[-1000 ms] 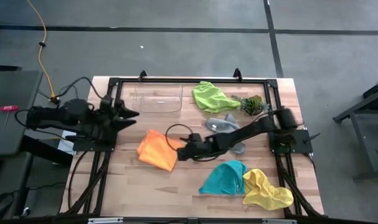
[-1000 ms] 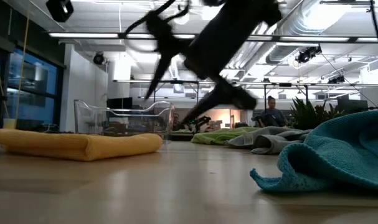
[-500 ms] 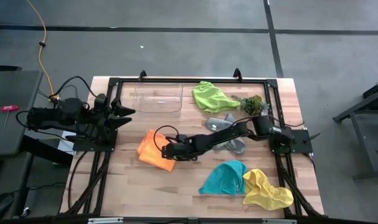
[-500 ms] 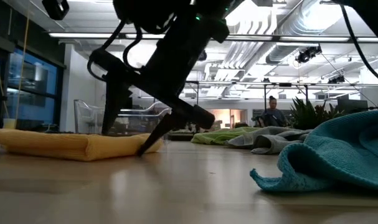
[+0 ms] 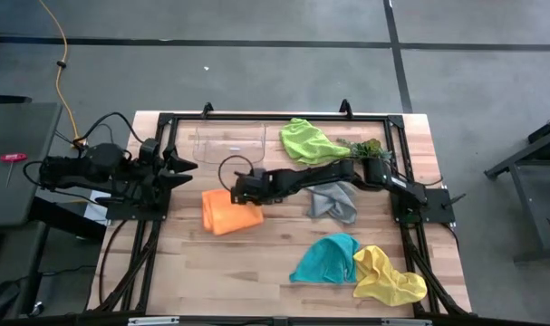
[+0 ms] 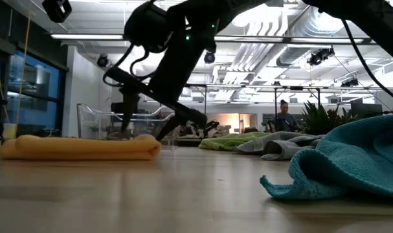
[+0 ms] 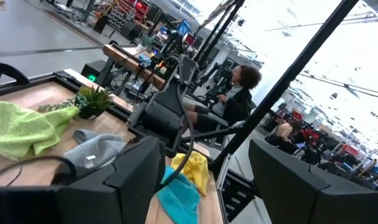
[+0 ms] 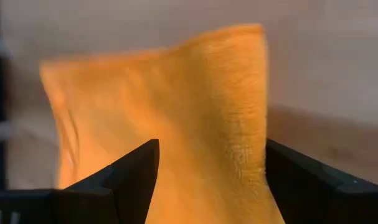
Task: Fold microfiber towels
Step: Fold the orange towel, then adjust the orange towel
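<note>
The orange towel (image 5: 222, 213) lies folded flat on the table left of centre, and shows as a low roll (image 6: 79, 147) in the low view. My right gripper (image 5: 244, 195) reaches across from the right and stands open at the towel's far right corner. Its two fingers frame the orange cloth (image 8: 195, 118) in the right wrist view. My left gripper (image 5: 188, 166) waits open and level at the table's left edge. The lime green (image 5: 306, 140), grey (image 5: 333, 201), teal (image 5: 327, 258) and yellow (image 5: 388, 276) towels lie crumpled on the right half. My right gripper slants down from the table's right over the orange towel's far right corner (image 5: 252, 204). Its open fingers (image 6: 126, 123) stand low at the towel's far side. Whether they touch the cloth I cannot tell. The towel rests flat on the table.
A clear plastic tray (image 5: 229, 143) stands at the far edge, just beyond the right gripper. A small green plant sprig (image 5: 367, 149) lies at the far right. Bare wood shows along the near left of the table. People sit in the room beyond (image 6: 283, 116).
My right gripper has swept toward the table's far edge and a little toward its left, from the table's middle onto the orange towel, staying open. The orange towel has turned from a diamond slant to square with the table.
</note>
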### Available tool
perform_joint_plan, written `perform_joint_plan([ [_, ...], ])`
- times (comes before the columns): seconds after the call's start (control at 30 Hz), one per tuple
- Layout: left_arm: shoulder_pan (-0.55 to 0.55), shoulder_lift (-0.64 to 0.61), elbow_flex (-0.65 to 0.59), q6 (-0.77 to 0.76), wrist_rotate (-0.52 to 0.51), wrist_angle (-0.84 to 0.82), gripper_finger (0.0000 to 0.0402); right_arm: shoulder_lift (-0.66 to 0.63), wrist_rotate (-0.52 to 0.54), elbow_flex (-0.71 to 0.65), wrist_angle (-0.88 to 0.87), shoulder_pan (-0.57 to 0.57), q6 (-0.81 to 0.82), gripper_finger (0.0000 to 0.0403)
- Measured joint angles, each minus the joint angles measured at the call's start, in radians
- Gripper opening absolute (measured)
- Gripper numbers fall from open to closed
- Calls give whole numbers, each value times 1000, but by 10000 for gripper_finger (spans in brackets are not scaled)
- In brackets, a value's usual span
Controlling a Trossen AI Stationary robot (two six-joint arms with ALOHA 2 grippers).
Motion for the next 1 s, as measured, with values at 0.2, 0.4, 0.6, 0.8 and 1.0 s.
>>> perform_joint_plan([
  [0.2, 0, 0, 0, -1, 0, -3, 239, 0, -32, 46, -62, -7, -64, 268],
  [0.4, 0, 0, 0, 0, -3, -3, 239, -1, -51, 47, -60, 40, -39, 268],
  [0.6, 0, 0, 0, 0, -4, -3, 239, -2, 4, 47, -119, 61, -28, 268],
  [0.8, 0, 0, 0, -1, -4, -3, 239, -45, 52, 47, -212, 50, -166, 268],
  [1.0, 0, 0, 0, 0, -4, -3, 239, -149, 57, 49, -570, 60, -431, 268],
])
